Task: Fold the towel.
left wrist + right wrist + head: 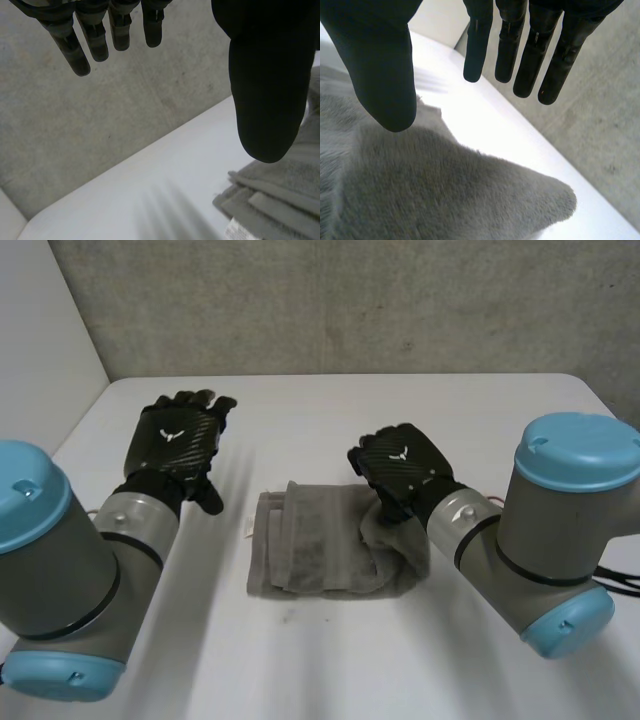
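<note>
A grey towel (318, 552) lies folded in the middle of the white table (330, 410), with layered edges on its left side and a rumpled hump at its right end. My right hand (400, 465) hovers over that right end, open, with its fingers (530, 50) straight and its thumb apart. A raised fold of the towel (445, 190) lies under its palm. My left hand (178, 440) is held above the bare table to the left of the towel, open with straight fingers (95, 35). The towel's layered corner (280, 200) lies beside the left thumb.
A grey concrete wall (330, 300) stands behind the table's far edge. A white panel (40, 330) borders the table's left side. A small white label (249, 527) sticks out at the towel's left edge.
</note>
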{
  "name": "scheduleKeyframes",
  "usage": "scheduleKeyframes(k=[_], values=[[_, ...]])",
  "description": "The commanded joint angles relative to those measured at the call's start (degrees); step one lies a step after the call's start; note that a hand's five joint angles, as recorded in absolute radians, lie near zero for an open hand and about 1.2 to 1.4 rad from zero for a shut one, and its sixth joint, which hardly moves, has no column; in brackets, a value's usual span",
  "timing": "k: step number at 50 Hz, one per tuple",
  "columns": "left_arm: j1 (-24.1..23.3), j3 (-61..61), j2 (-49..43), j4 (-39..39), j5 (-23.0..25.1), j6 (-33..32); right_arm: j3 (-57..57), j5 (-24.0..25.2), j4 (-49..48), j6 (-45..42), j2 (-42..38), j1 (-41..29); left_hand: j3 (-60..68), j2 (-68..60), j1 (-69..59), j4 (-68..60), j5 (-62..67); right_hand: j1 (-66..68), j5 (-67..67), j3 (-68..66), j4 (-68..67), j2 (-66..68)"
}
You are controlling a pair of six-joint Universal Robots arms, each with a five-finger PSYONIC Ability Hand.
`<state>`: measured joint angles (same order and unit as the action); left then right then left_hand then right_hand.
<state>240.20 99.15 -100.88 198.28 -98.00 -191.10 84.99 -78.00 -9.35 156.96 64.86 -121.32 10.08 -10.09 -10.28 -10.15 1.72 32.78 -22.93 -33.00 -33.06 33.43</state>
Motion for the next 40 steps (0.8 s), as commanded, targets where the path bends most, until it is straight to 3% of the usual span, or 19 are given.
scheduleKeyframes(k=[1,15,32,34,40], values=[[0.8,1.83,0.24,0.09,0.26,0.29,5.97,-1.72,0.47,-0.51,2.72,8.0,0.31,-0.3,-0.1,-0.23,-1.33,-1.15,1.3,1.37,1.43,-1.8],[0.0,2.01,-1.42,0.27,0.35,0.47,16.87,6.18,-0.14,-0.16,5.9,17.78,0.31,-0.29,-0.1,-0.23,-1.33,-2.85,3.0,3.07,3.13,-3.5],[-1.05,2.18,-3.01,0.53,0.35,0.55,17.76,6.36,-1.38,2.3,3.17,19.72,0.14,-0.13,0.07,-0.06,-1.5,-0.15,0.3,0.37,0.43,-0.8],[-1.05,2.18,-3.1,0.45,0.35,0.55,18.19,6.45,-1.55,2.39,3.35,19.81,-0.03,0.04,0.23,0.11,-1.67,9.72,-9.57,-9.5,-9.44,9.07],[-1.05,2.18,-3.1,0.36,0.35,0.55,18.37,6.1,-0.94,2.74,3.26,19.98,0.14,-0.13,0.07,-0.06,-1.5,13.3,-13.16,-13.08,-13.02,12.65]])
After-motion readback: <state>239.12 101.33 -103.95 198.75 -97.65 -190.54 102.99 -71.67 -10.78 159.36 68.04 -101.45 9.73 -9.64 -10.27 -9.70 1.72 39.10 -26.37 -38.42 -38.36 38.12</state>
